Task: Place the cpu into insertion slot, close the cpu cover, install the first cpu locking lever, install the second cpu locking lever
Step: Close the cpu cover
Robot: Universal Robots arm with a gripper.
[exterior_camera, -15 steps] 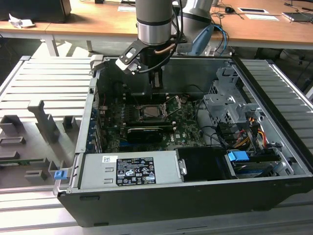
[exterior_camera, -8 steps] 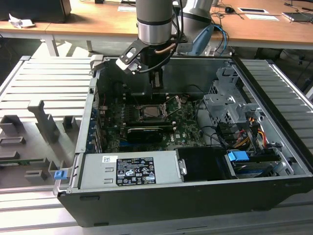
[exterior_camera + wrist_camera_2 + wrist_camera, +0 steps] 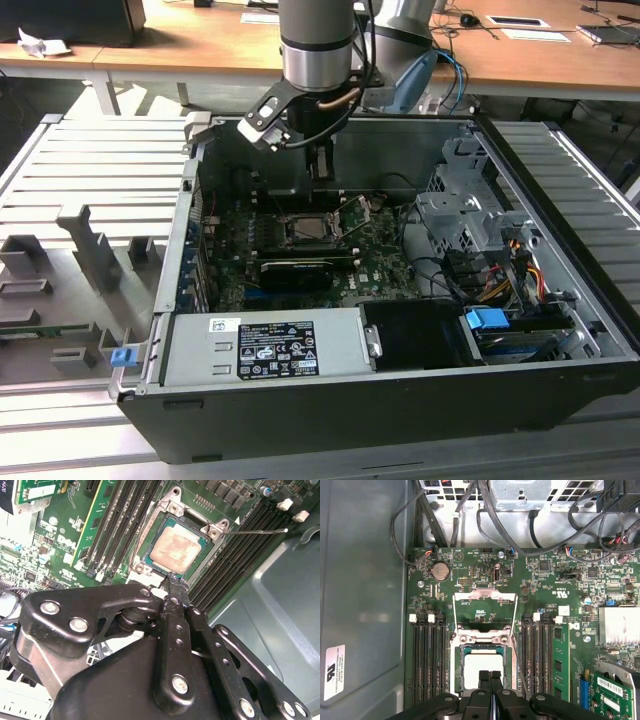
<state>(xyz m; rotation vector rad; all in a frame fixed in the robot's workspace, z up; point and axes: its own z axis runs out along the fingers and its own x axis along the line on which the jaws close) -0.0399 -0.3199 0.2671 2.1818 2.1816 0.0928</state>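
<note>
The cpu (image 3: pixel 175 547) is seated flat in the insertion slot (image 3: pixel 460 670), which is left exposed because the cpu cover (image 3: pixel 485 596) is swung up on its hinge. The claw (image 3: pixel 490 675), pinched together and empty, is held just above the slot's edge. The raised cover is shown whole in the first wrist view, the cpu's pale face in the second wrist view, and the computer case (image 3: pixel 400 420) in the exterior view.

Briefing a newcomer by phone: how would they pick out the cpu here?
In the open computer case, find the green motherboard. Between its two banks of black memory slots sits the insertion slot; the cpu is the pale silvery-beige square lying inside it.
</note>
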